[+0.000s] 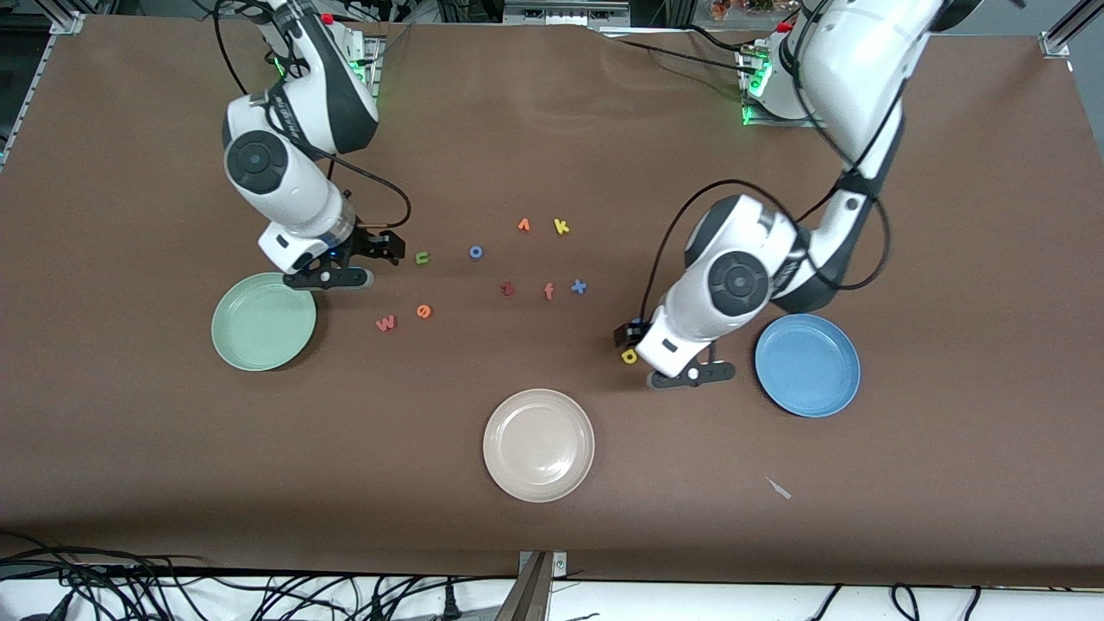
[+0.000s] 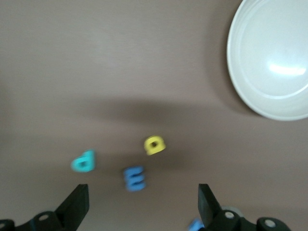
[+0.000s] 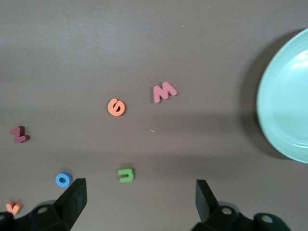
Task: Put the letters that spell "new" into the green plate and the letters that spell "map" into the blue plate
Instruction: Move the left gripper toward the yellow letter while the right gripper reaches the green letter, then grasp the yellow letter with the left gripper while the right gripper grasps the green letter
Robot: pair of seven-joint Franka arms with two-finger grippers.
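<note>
The beige plate lies nearest the front camera, at the middle of the brown tabletop, and shows nothing on it. The blue plate sits toward the left arm's end, and the green plate toward the right arm's end; neither shows any letters in it.

The left end effector hangs low over the tabletop just beside the blue plate, its fingers spread wide and holding nothing. Its wrist view shows the blue m, the yellow a and the teal p lying close together on the tabletop under it; in the front view only the yellow a shows, at the arm's edge.

The right end effector hangs over the tabletop beside the green plate's rim, fingers also wide apart and empty. The green n lies just beside it, with the orange e and the reddish-pink w nearer the front camera.

Around the tabletop's middle lie a blue o, a dark red z, a salmon f, a blue x, a yellow k and one more small orange letter.
</note>
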